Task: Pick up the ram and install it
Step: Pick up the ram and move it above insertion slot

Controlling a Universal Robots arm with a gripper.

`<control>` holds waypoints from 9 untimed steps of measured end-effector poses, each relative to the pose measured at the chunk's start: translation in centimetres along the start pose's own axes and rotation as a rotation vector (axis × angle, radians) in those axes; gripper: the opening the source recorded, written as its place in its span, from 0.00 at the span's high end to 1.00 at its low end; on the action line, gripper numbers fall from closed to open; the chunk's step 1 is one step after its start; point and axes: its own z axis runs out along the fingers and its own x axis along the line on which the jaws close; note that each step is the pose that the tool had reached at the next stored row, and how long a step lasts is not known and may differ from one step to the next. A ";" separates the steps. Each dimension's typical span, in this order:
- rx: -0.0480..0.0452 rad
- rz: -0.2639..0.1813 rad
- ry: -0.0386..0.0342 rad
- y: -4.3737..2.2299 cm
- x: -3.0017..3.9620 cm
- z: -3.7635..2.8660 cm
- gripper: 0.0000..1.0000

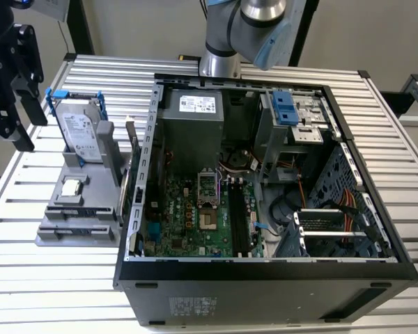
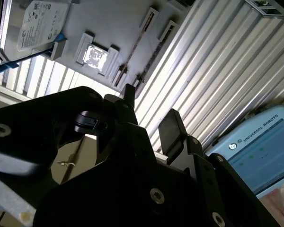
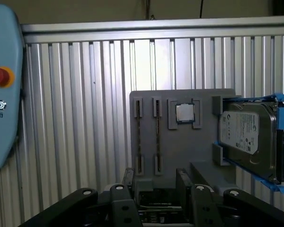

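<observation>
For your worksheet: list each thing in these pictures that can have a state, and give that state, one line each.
Gripper: open, empty, over the holder.
Ram: on edge in a holder slot, not gripped.
Processor: lying flat in its holder pocket.
Hard drive: in a blue bracket on the holder.
Case: lying on its side, open, board exposed.

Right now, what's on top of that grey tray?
A hard drive, a square silver chip and two ram sticks standing on edge. The jaws hide one end of the grey tray.
</observation>
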 end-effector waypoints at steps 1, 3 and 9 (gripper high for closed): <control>0.0001 0.000 0.0000 0.00 0.00 0.03 0.00; 0.0001 0.000 -0.0001 0.00 0.00 0.08 0.00; 0.0001 0.000 0.0000 0.00 0.00 0.30 0.00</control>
